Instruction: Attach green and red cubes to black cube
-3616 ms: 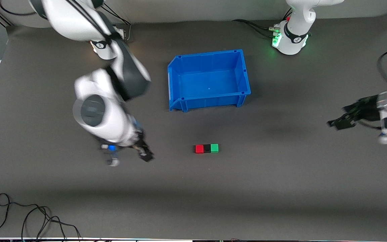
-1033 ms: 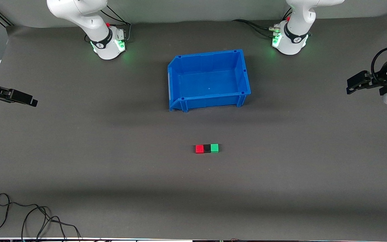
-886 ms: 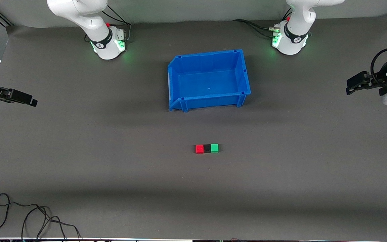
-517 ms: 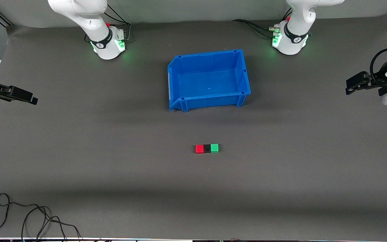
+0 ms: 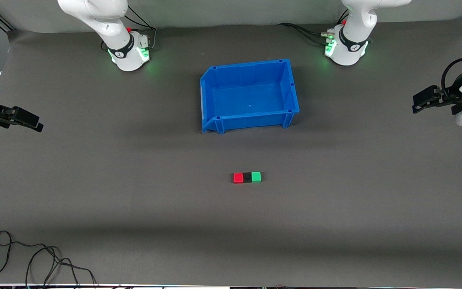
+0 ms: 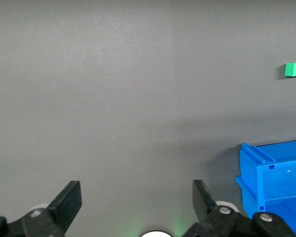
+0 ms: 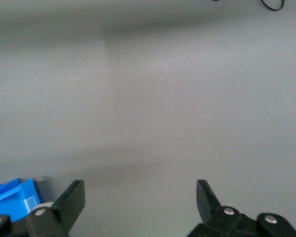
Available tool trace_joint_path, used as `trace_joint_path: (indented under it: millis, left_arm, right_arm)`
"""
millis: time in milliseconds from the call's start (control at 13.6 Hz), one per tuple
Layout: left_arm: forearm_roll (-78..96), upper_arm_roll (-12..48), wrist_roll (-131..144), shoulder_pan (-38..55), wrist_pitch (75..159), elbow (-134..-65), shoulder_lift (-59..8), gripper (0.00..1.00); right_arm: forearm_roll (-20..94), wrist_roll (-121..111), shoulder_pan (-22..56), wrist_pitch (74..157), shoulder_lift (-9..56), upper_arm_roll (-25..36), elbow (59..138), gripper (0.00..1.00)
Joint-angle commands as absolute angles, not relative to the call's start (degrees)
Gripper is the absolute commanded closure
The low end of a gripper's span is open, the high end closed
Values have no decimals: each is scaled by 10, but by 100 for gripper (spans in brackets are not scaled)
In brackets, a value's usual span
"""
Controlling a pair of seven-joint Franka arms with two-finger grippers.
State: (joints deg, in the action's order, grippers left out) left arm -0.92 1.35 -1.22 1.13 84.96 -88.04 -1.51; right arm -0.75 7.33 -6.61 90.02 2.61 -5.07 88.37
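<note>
Mid-table, red cube (image 5: 238,178), black cube (image 5: 247,177), green cube (image 5: 256,177) touching, left gripper (image 5: 422,99) and right gripper (image 5: 24,119) at table ends, jaws released

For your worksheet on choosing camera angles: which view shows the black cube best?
The front view: the black cube sits in plain sight between the red cube and the green cube. The left wrist view catches only the green cube; the right wrist view shows no cubes.

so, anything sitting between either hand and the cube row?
Nothing visible. The red cube, black cube and green cube sit on bare mat; the blue bin lies farther back. Left hand and right hand wait open at the ends.
</note>
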Motion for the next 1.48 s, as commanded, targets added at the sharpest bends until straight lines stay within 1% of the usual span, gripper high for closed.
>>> trace_joint_path:
  millis: [0, 1402]
  left_arm:
    - [-11, 11, 6, 18, 845, -872, -18, 0]
    - [-11, 11, 6, 18, 841, -870, -20, 0]
  right_arm:
    - [-19, 77, -46, 911, 17, -30, 892, 0]
    - [-19, 80, -39, 910, 25, -35, 893, 0]
